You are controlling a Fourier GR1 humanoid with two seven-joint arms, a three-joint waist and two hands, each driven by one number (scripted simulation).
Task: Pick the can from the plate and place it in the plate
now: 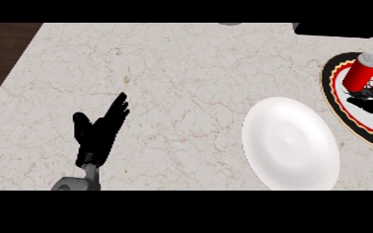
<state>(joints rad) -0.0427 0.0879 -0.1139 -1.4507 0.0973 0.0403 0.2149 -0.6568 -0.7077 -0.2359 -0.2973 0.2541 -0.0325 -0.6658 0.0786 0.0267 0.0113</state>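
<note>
A red can [357,75] with a silver top stands tilted on a patterned plate [329,81] with a black, red and yellow rim, cut off by the right edge of the head view. A plain white plate [291,143] lies just left of and below it. A black part of my right hand [362,98] shows at the right edge, just below the can; most of that hand is out of view. My left hand [98,128] rests open at the lower left, fingers up, far from both plates and holding nothing.
The marble counter [182,79] spreads between my left hand and the plates. A dark object [335,28] sits at the back right corner and a small grey item [230,23] at the back edge. The counter's left edge [18,64] borders dark wood.
</note>
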